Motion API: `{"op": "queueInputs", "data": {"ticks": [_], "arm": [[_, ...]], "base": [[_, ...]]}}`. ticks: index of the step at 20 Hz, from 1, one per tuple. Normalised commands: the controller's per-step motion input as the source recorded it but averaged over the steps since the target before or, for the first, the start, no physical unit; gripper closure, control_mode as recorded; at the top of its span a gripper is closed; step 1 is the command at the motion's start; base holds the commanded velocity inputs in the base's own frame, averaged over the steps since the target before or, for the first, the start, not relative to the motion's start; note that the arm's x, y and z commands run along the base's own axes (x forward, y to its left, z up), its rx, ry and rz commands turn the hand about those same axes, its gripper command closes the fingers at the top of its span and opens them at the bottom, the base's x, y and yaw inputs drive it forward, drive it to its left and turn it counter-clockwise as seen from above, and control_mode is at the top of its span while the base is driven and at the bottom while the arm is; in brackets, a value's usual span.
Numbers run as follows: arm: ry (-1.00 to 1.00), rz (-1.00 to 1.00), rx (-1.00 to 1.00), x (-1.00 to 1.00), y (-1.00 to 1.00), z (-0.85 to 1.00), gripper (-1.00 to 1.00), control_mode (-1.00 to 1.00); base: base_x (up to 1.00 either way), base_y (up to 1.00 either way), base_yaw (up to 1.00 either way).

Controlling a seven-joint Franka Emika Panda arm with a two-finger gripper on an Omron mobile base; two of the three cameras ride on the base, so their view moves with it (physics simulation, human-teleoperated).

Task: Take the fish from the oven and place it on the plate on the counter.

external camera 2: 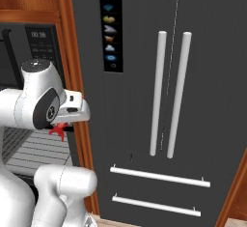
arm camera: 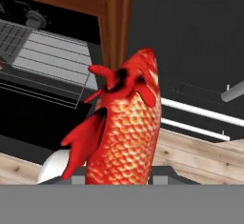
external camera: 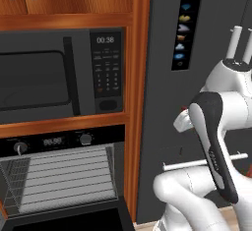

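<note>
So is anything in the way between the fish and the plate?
Can't tell: the plate and counter aren't in these pictures. The gripper holds the fish up in the air, out of the oven, in front of the wooden post beside the fridge. Nothing touches the fish.

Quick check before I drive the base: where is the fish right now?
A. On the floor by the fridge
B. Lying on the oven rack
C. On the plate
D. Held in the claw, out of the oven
D. The hand view shows the fish rising straight up from the claw, with the open oven off to the side behind it; in the right base view its red tail pokes out beneath the hand.
</note>
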Motion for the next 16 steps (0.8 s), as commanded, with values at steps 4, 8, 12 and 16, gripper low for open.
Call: {"op": "queueInputs", "data": {"ticks": [4,8,12,16], "arm": [[0.0,-0.1,0.0,0.0,-0.06,0.0,1.0,-1.0],[0.01,0.0,0.0,0.06,-0.15,0.0,1.0,-1.0],[0.0,0.0,0.0,0.0,-0.17,0.0,1.0,-1.0],[0.0,-0.02,0.02,0.0,-0.61,-0.03,1.0,-1.0]], "base": [[0.0,0.0,0.0],[0.0,0.0,0.0],[0.0,0.0,0.0],[0.0,0.0,0.0]]}}
